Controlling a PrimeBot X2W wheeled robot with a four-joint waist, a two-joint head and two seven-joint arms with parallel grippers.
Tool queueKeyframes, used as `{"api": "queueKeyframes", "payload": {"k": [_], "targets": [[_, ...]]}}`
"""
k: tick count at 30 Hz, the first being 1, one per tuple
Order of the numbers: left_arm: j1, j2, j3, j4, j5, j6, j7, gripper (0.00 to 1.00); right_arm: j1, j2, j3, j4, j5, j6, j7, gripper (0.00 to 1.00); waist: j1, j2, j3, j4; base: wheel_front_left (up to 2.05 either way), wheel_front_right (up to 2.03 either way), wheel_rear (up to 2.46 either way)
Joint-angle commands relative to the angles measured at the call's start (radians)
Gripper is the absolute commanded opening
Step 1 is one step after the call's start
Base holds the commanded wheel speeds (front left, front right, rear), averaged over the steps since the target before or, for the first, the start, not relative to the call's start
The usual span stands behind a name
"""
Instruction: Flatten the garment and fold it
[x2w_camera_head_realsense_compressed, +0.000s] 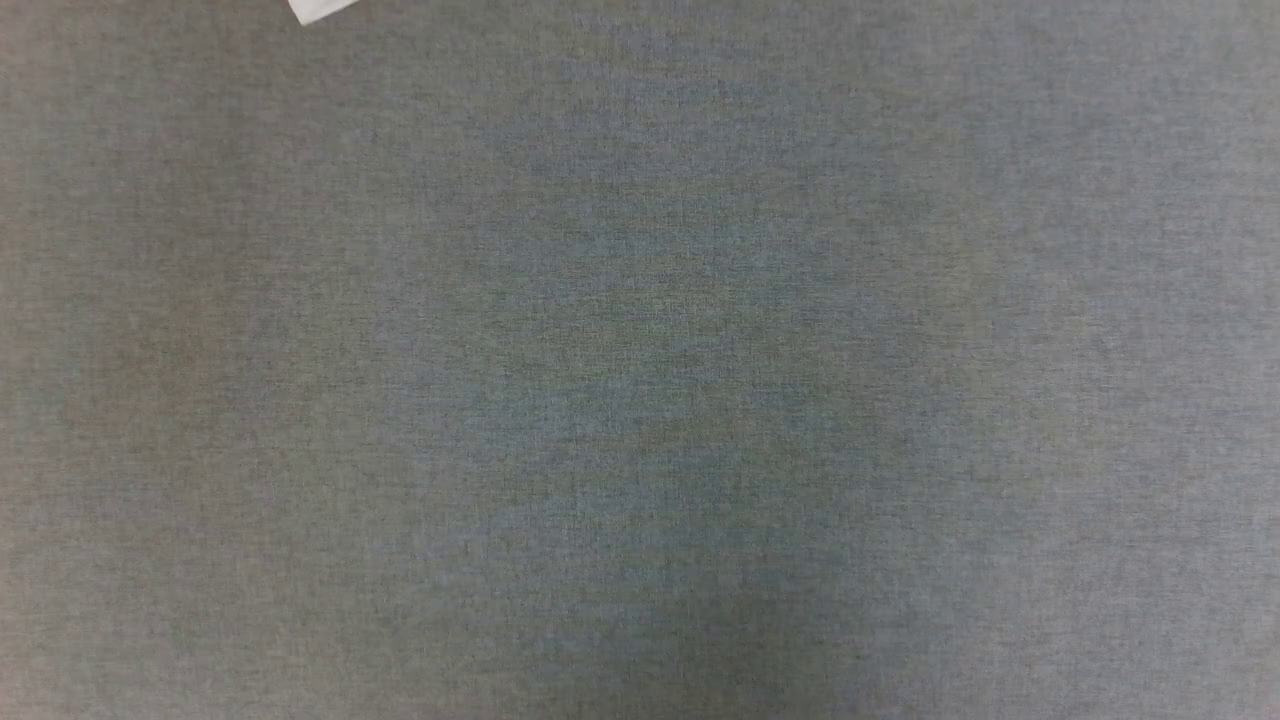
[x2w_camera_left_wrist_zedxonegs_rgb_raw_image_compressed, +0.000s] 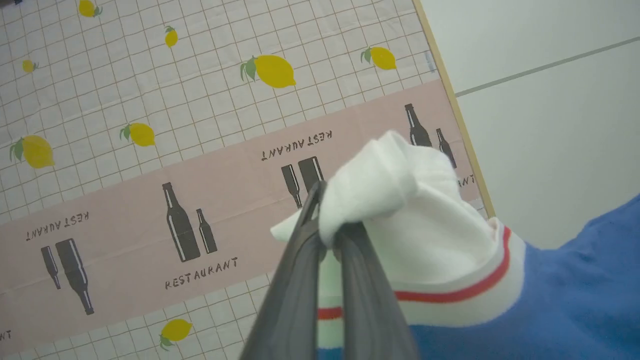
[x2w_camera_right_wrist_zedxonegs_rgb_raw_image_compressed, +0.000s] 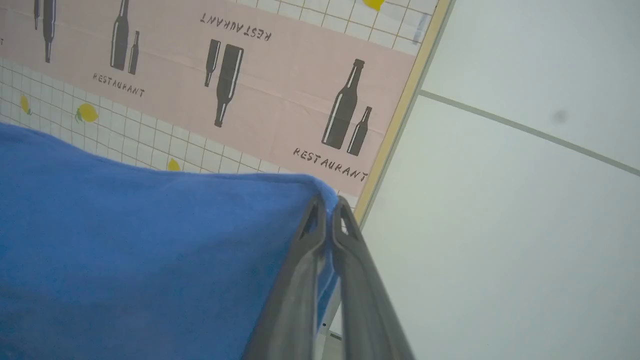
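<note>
Left gripper (x2w_camera_left_wrist_zedxonegs_rgb_raw_image_compressed: 324, 220) is pinching the soft, bunched white sleeve of the garment (x2w_camera_left_wrist_zedxonegs_rgb_raw_image_compressed: 430, 235); right gripper (x2w_camera_right_wrist_zedxonegs_rgb_raw_image_compressed: 327, 212) is clamping its taut blue knit edge, with the lemon-and-bottle printed tablecloth (x2w_camera_right_wrist_zedxonegs_rgb_raw_image_compressed: 280, 90) lying beyond.

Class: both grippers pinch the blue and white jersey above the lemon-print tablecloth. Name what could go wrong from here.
1. The left gripper clamps the garment by a bunched wad of white sleeve; laid down so, it may stay creased.
2. The right gripper holds only a thin blue edge between its fingers; that could slip out.
3. Both grips hang near the table edge; the cloth might drape over it toward the floor.
</note>
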Motion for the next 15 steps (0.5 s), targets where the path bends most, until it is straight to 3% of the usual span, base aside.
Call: {"api": "queueKeyframes", "payload": {"k": [1, 7, 15], "targets": [[0.031, 0.004, -0.001, -0.001, -0.005, -0.003, -0.007, 0.0, 0.032, 0.006, 0.019, 0.014, 0.006, -0.002, -0.011, 0.0, -0.0002, 0.0, 0.008, 0.005, 0.0, 0.0, 0.0], [0.207, 0.0, 0.011, -0.052, -0.016, -0.003, -0.008, 0.0, 0.172, 0.006, 0.112, 0.048, 0.059, -0.002, -0.069, 0.0, -0.0002, 0.0, -0.038, 0.022, 0.0, 0.0, 0.0], [0.629, 0.018, 0.076, -0.24, -0.02, 0.008, -0.008, 0.0, 0.431, -0.017, 0.264, 0.03, 0.17, -0.002, -0.132, 0.0, -0.0002, 0.0, -0.177, 0.016, 0.0, 0.0, 0.0]]}}
